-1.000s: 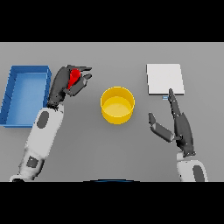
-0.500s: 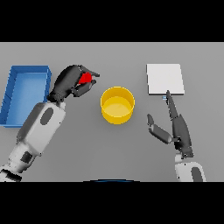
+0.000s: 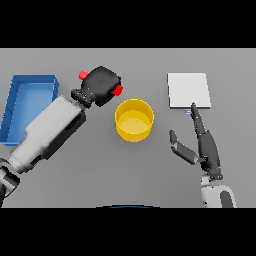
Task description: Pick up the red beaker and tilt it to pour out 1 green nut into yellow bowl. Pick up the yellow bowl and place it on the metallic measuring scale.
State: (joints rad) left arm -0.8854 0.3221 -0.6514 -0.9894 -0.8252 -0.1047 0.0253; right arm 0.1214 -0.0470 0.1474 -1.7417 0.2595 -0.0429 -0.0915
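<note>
Fingers (image 3: 102, 85) w/ red beaker (image 3: 118, 90) now nearer yellow bowl (image 3: 134, 120)

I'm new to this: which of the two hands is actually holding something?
The left hand: its fingers are curled round the red beaker, just left of the yellow bowl. The right hand is open and holds nothing.

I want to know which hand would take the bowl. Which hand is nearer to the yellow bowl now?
Left. The left hand, curled round the red beaker, is just beside the yellow bowl, at its upper left. The right hand rests open farther off, to the bowl's lower right.
</note>
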